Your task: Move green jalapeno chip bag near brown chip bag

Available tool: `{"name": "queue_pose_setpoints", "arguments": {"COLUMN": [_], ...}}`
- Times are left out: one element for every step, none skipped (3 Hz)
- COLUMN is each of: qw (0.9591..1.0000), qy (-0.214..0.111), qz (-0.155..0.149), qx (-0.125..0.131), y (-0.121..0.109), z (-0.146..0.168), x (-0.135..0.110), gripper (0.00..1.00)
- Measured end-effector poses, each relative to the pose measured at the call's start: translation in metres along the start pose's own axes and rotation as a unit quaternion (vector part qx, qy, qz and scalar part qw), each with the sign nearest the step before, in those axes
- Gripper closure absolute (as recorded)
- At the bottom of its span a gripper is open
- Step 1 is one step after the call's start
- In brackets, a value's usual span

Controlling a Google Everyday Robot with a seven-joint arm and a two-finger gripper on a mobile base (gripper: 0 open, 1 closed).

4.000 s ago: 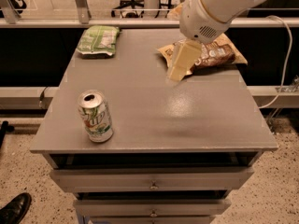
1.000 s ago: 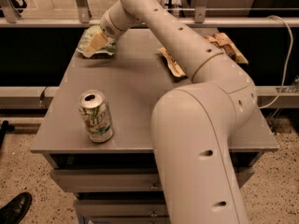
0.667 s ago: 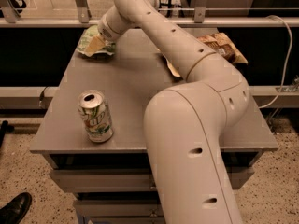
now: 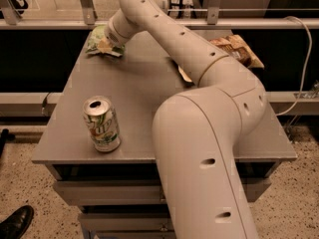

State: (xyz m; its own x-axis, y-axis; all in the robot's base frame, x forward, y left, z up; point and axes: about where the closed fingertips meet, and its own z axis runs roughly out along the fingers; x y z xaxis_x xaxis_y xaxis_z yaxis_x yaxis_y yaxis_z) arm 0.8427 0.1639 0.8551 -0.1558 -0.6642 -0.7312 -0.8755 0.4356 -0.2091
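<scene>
The green jalapeno chip bag [image 4: 94, 38] lies crumpled at the far left corner of the grey table [image 4: 134, 93]. My gripper [image 4: 106, 46] is down on the bag's right part, touching it, and covers some of it. The brown chip bag [image 4: 235, 49] lies at the far right of the table, mostly hidden behind my arm; one tan edge of it [image 4: 182, 74] shows left of the arm. The two bags lie far apart.
A green-and-white soda can [image 4: 101, 124] stands upright near the front left edge of the table. My white arm [image 4: 209, 133] spans the table from front right to far left. A rail runs behind the table. A black shoe [image 4: 15, 222] is on the floor at lower left.
Four seconds ago the gripper was over the brown bag at the far right. It has since reached across to the green bag and over the last second has stayed on it, shifting little.
</scene>
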Motion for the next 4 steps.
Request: {"name": "queue_pose_setpoints", "arguments": {"qw": [0.9997, 0.9968, 0.9915, 0.9864], "qy": [-0.01, -0.018, -0.001, 0.036], "qz": [-0.014, -0.049, -0.08, -0.087], "qx": [0.02, 0.06, 0.102, 0.135], "y": [-0.006, -0.015, -0.022, -0.035], "z": [-0.018, -0.059, -0.106, -0.134], "x": [-0.008, -0.017, -0.009, 0.019], "gripper": [0.96, 1.0, 1.0, 1.0]}}
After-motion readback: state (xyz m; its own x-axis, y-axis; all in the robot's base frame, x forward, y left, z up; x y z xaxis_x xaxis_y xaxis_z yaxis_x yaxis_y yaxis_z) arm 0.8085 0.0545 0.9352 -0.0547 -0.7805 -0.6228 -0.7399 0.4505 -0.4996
